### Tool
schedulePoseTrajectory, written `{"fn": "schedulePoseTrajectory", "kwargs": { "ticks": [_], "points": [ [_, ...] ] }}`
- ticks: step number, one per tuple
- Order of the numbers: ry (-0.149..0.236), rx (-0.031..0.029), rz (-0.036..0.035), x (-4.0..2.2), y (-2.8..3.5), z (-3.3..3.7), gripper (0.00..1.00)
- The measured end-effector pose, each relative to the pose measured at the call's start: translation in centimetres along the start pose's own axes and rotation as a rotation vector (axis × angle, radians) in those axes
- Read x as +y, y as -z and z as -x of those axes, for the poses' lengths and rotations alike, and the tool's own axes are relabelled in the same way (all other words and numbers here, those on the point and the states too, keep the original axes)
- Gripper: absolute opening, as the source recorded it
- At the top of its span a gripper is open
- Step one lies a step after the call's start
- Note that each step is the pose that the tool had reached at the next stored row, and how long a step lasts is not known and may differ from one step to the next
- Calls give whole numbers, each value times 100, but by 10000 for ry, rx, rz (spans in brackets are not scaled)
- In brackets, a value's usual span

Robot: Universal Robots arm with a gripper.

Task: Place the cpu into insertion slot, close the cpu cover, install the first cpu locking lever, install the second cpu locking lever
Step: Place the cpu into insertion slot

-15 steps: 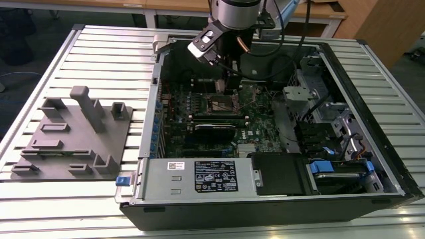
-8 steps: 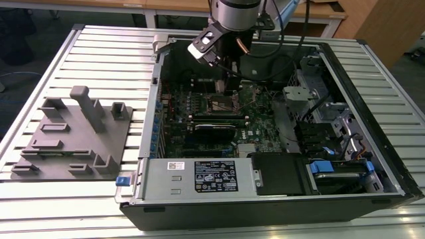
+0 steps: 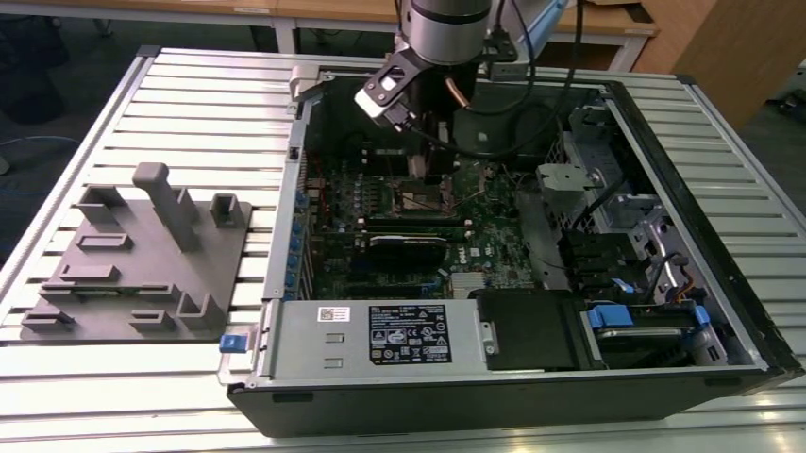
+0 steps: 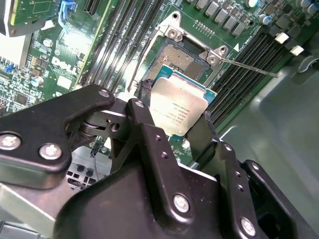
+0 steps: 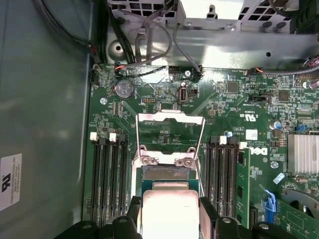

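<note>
The cpu (image 4: 177,107) between jaws, near the open insertion slot (image 4: 179,57)

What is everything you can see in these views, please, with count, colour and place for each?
table: one, silver, under everything
block: one, grey, on the table beside the case
computer case: one, black, open, on the table
motherboard: one, green, inside the case
socket: one, black, open, on the motherboard
cover: one, silver, raised beside the socket
memory slots: several, black, flanking the socket
chip: one, silvery, gripped near the socket
end effector: one, black, shut on the chip
arm: one, silver-grey, reaching into the case
</note>
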State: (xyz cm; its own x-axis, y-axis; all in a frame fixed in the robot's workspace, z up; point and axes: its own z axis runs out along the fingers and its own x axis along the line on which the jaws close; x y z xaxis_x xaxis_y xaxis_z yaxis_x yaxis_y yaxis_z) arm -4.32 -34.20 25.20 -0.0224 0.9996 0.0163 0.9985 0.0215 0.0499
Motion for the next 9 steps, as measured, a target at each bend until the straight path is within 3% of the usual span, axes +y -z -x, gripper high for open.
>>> {"fn": "schedulePoseTrajectory", "kwargs": {
  "ticks": [2, 9],
  "points": [
    [6, 0, 68, -14, -20, 0, 54],
    [6, -2, 118, -31, -77, 1, 54]
  ]
}}
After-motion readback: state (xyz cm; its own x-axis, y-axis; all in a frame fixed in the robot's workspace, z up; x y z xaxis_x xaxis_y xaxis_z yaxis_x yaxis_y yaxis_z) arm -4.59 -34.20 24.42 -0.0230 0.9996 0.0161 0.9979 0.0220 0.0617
